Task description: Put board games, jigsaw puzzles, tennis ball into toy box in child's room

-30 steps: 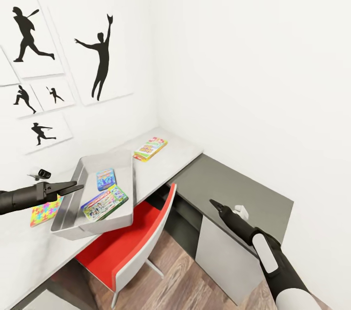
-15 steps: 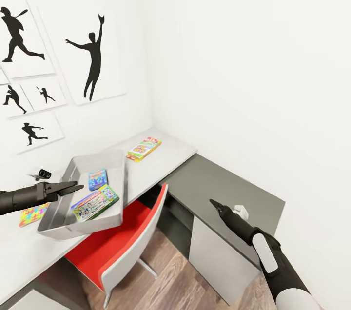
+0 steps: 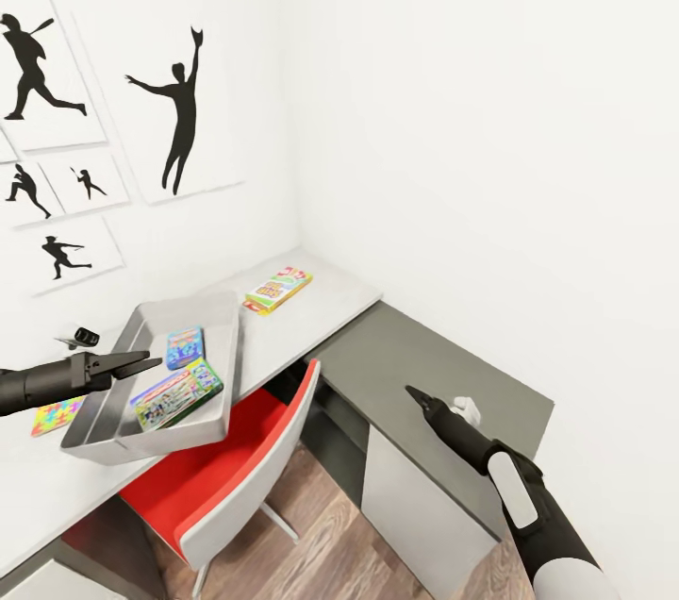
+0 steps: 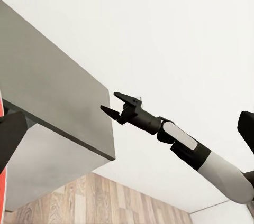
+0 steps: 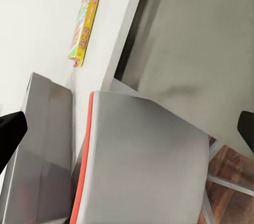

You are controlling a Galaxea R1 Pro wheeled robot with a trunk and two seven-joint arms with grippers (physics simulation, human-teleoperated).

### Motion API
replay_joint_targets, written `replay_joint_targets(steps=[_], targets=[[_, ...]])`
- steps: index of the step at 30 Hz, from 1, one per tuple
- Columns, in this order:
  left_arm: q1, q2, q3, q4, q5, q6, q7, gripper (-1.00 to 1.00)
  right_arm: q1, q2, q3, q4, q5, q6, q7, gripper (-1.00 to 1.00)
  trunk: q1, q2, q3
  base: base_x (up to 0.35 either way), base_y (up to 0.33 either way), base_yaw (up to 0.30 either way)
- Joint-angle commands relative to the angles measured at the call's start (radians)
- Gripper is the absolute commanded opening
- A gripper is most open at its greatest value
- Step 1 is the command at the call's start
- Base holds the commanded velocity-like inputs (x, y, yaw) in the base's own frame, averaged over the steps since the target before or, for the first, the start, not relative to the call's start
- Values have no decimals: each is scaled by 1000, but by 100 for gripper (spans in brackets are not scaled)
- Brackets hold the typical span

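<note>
Partly done, judging by the contents of the shallow grey metal toy box (image 3: 222, 374) on the long pale grey-white table (image 3: 321, 303): two flat colourful boxes already inside, a small blue one (image 3: 185, 346) toward the back and a larger green-edged one with a busy printed lid (image 3: 177, 393) nearer the front. Still outside: a flat yellow board game with red and green patches (image 3: 278, 288) lying on the tabletop beyond the box, well apart from it, and a bright multicoloured jigsaw-patterned box (image 3: 55, 415) on the tabletop just beside the box on the wall side. No tennis ball and no bed to be made out here, so impossible to say how those items stand. Left gripper (image 3: 141, 362) hovering empty over the box's wall-side rim, black fingers wide open. Right gripper (image 3: 413, 392) out over the lower dark grey side unit (image 3: 424, 364), holding nothing; wide open in the left wrist view (image 4: 112, 103). Red-seated chair with a pale grey back (image 3: 247, 449) tucked under the table in front of the box. Compared with a second ago, the whole scene slid left and slightly down, consistent with the camera turning; both arms in much the same pose, nothing on the table rearranged.
</note>
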Motion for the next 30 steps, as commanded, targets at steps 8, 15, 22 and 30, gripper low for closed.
replay_joint_targets(steps=[8,15,22,30], targets=[[-1,1,0,0,0,11,-4,100,-1,3,-3,-2,-6,9,0,100,1,-2,-2,3,-2,5],[-1,1,0,0,0,11,-4,100,-1,4,26,-1,-5,9,0,100,1,-2,-2,0,-125,85],[-1,1,0,0,0,11,-4,100,-1,4,38,0,-5,9,-3,100,1,-2,-2,36,-239,265],[-1,3,0,0,0,14,-4,100,-1,4,40,0,-6,9,-5,100,1,-2,-2,78,-129,289]])
